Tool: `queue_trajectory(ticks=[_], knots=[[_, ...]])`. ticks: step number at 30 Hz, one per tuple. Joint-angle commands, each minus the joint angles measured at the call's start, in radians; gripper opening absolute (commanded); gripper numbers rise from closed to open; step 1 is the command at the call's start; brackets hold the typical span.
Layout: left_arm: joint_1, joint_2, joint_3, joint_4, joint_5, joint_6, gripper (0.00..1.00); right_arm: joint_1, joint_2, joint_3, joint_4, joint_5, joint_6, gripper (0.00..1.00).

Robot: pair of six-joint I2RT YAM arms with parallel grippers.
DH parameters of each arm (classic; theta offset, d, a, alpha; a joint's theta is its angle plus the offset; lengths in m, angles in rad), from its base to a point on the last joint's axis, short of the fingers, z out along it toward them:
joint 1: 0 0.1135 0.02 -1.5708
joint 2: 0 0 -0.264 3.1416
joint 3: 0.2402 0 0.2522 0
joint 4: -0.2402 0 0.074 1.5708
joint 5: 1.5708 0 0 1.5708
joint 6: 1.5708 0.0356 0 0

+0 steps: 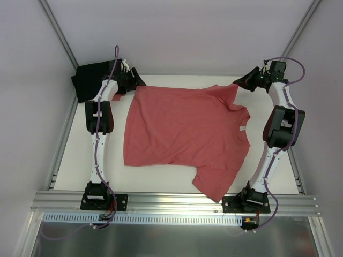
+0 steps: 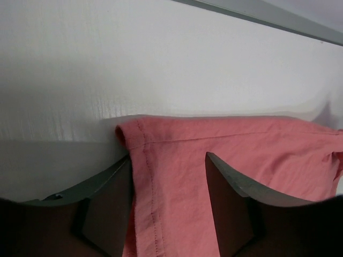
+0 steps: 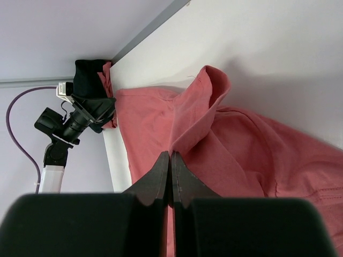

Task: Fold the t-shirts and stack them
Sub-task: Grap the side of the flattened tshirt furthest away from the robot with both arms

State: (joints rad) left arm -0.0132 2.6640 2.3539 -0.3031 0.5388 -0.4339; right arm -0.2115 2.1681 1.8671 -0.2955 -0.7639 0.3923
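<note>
The coral-red t-shirt [image 1: 185, 131] lies spread on the white table [image 1: 161, 184], its small white neck label [image 1: 242, 129] at the right side. My left gripper [image 1: 133, 80] is at the shirt's far left corner. In the left wrist view its jaws stand open [image 2: 168, 157] with the hemmed corner [image 2: 161, 139] lying between them. My right gripper [image 1: 242, 82] is at the far right sleeve. In the right wrist view it is shut [image 3: 170, 154] on a raised fold of the red shirt [image 3: 209, 101]. The black t-shirt [image 1: 90, 80] lies bunched at the far left corner.
Grey enclosure walls and metal frame posts [image 1: 59, 35] surround the table. A metal rail [image 1: 177, 202] with both arm bases runs along the near edge. One sleeve of the red shirt [image 1: 217, 187] reaches toward the rail. The left gripper [image 3: 80, 115] shows in the right wrist view.
</note>
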Motion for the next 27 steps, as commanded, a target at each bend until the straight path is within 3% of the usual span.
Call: queue_trajectory(ticks=[1,4,5,8,14,17,27], knots=[[-0.008,0.025,0.022,-0.011,0.024,-0.037,0.53,0.004,-0.067,0.014,0.022,-0.005,0.006,0.0],[-0.007,0.03,0.027,-0.011,0.029,-0.043,0.39,0.004,-0.067,0.014,0.022,-0.005,0.006,0.0],[-0.007,0.031,0.027,-0.011,0.029,-0.045,0.27,0.004,-0.068,0.012,0.024,-0.005,0.008,0.0],[-0.005,0.031,0.027,-0.014,0.027,-0.049,0.14,0.004,-0.07,0.012,0.022,-0.005,0.006,0.0],[-0.005,-0.015,-0.039,0.065,-0.002,-0.052,0.11,0.004,-0.074,0.006,0.018,-0.006,0.003,0.0],[-0.005,-0.029,-0.039,0.076,-0.003,-0.04,0.0,0.004,-0.08,0.004,0.018,-0.006,0.002,0.0],[-0.002,-0.114,-0.103,0.05,0.016,0.014,0.0,0.009,-0.087,0.0,0.019,-0.017,0.005,0.01]])
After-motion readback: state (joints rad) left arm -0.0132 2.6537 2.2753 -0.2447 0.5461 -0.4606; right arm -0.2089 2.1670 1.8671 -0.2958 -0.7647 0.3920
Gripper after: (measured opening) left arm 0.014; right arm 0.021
